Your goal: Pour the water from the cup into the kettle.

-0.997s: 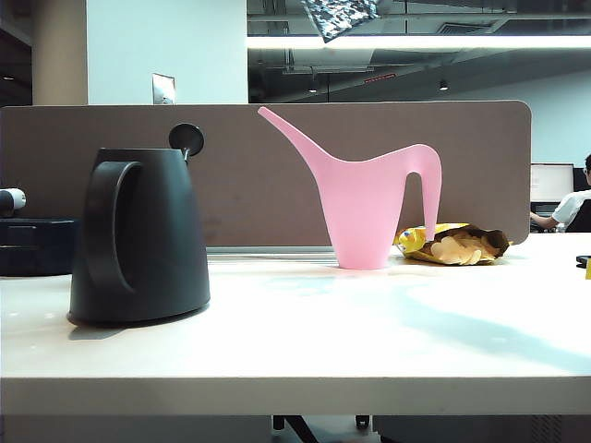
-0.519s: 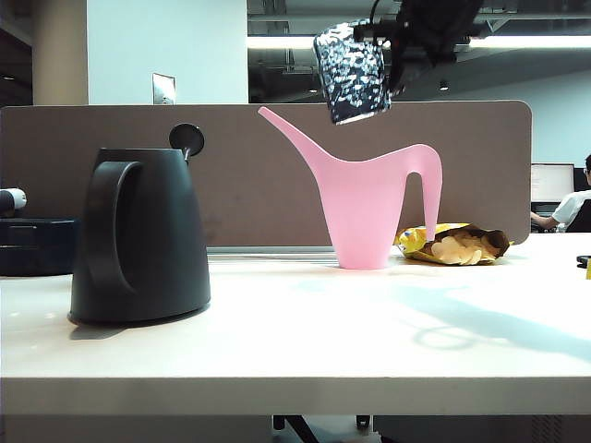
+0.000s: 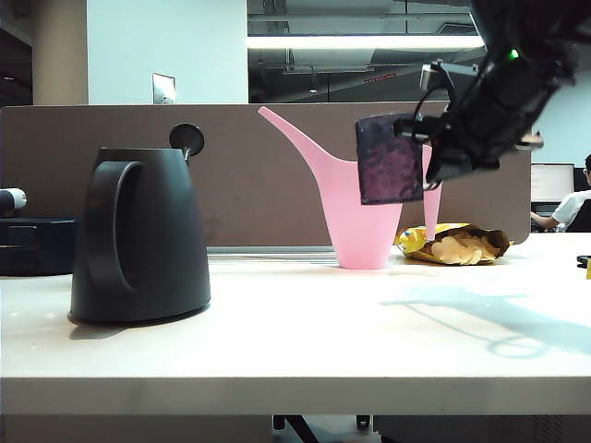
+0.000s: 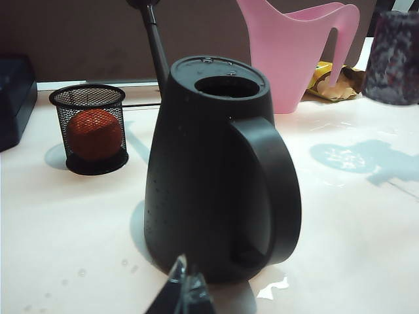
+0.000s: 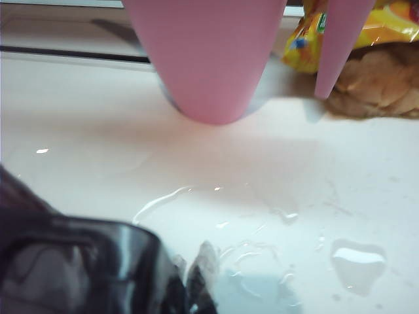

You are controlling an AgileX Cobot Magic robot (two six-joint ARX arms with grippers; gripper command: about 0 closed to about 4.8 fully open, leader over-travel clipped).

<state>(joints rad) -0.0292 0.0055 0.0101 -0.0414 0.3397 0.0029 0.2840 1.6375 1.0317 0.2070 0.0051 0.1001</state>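
Your right end effector (image 3: 420, 157) is clenched on the cup (image 3: 389, 158), upright in the air before the pink watering can (image 3: 365, 208). The kettle (image 3: 138, 235) stands well apart on the table (image 3: 305, 341). Your left end effector (image 4: 181, 292) sits behind the kettle; I cannot tell its state.

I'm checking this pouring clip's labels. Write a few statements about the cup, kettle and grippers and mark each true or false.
1. The right gripper holds the dark mottled glassy cup in the air. True.
2. The cup is directly above the matte black kettle. False: it hangs in front of the pink long-spouted watering can, well right of the kettle.
3. The kettle's top opening is uncovered. True.
4. The left gripper grips the kettle's handle. False: it sits low beside the kettle, holding nothing.
5. The white table is dry. False: water puddles show.
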